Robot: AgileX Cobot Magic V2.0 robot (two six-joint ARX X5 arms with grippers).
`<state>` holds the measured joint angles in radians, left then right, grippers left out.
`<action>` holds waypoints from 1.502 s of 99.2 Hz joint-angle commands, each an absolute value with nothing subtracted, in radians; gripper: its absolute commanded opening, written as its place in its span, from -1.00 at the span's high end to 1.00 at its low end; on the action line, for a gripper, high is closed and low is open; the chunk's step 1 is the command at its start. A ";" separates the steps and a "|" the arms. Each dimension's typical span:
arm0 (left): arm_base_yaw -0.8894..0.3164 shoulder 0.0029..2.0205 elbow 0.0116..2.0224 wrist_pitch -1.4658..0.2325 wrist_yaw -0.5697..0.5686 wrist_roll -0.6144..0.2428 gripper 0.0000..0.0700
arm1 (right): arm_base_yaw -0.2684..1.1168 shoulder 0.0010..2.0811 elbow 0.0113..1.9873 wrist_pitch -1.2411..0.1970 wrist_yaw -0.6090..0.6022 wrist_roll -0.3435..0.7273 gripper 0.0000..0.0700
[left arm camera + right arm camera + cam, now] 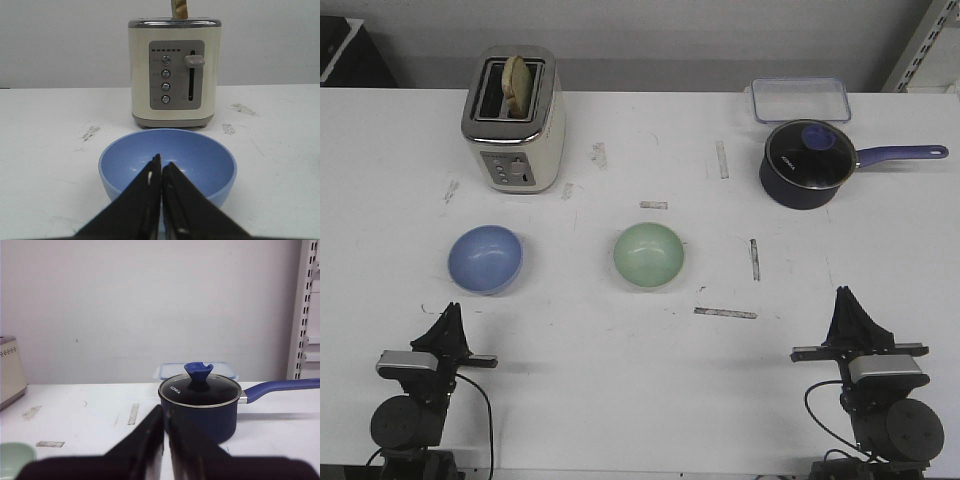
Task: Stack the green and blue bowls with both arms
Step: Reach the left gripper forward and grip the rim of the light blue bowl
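Two shallow round bowls with smooth matte surfaces sit upright and well apart on the white counter. The blue bowl (485,259) lies left of centre, and the green bowl (649,254) sits near the middle of the counter, to its right. Both are empty, with open counter all round each one.

The left gripper (451,318) rests near the counter's near edge, just nearer than the blue bowl and not touching it. In the left wrist view its jaws are pressed nearly together, a thin slit between the pointed black tips, holding nothing, with the blue bowl (167,166) straight ahead. The right gripper (847,305) sits at the near right, well apart from both bowls. Its jaws are likewise drawn together and empty.

Far left stands one cream toaster (514,118) with a chrome top, a slice of bread upright in one slot; four round buttons and a lever show on its face. Far right stands one dark navy saucepan (805,164) with a glass lid and a long blue handle pointing right. Behind it lies one clear rectangular plastic container (800,100) near the far edge. Several scuffed tape marks dot the counter (620,380), whose near middle is bare.
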<state>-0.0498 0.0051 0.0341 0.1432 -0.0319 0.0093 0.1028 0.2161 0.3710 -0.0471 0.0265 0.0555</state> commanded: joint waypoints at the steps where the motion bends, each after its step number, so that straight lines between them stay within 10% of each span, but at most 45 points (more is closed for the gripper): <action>1: -0.049 0.003 0.012 0.158 -0.038 0.011 1.00 | 0.101 0.214 0.375 -0.036 0.027 0.051 0.98; 80: -0.049 0.060 0.123 0.129 -0.038 0.014 1.00 | 0.101 0.214 0.375 -0.036 0.027 0.051 0.98; 149: -0.049 0.539 0.443 0.068 -0.047 0.070 1.00 | 0.101 0.214 0.375 -0.036 0.027 0.051 0.98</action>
<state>-0.0498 0.4877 0.4126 0.0563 -0.0463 0.0616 0.1028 0.2161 0.3710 -0.0471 0.0265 0.0555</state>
